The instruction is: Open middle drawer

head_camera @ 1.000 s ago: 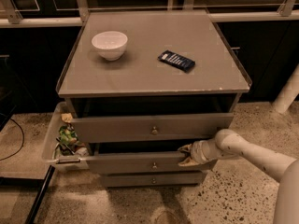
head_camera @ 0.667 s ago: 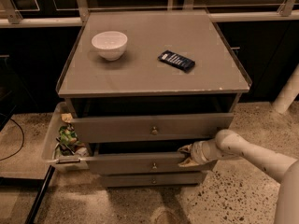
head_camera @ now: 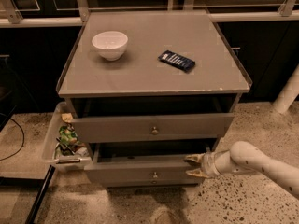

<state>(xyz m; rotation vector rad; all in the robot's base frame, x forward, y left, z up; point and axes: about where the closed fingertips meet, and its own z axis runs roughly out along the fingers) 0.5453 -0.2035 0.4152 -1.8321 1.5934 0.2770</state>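
Note:
The middle drawer [head_camera: 126, 172] is a wide grey front with a small round knob [head_camera: 154, 175], low on the grey cabinet. It stands pulled out toward me, with a dark gap above it. My gripper [head_camera: 191, 166] is at the right end of that drawer front. Its two pale fingers are spread, one at the front's upper edge and one in front of its face. The white arm [head_camera: 252, 162] comes in from the right. The drawer below is hidden under the pulled-out front.
The top drawer [head_camera: 117, 127] is slightly out too. A white bowl [head_camera: 110, 45] and a dark blue packet [head_camera: 176, 60] lie on the cabinet top. A white bin with snack bags [head_camera: 49, 143] stands left of the cabinet. A white post [head_camera: 287, 94] stands at right.
The middle drawer front has come out toward me and now covers the drawer below. My gripper has moved the same way with it.

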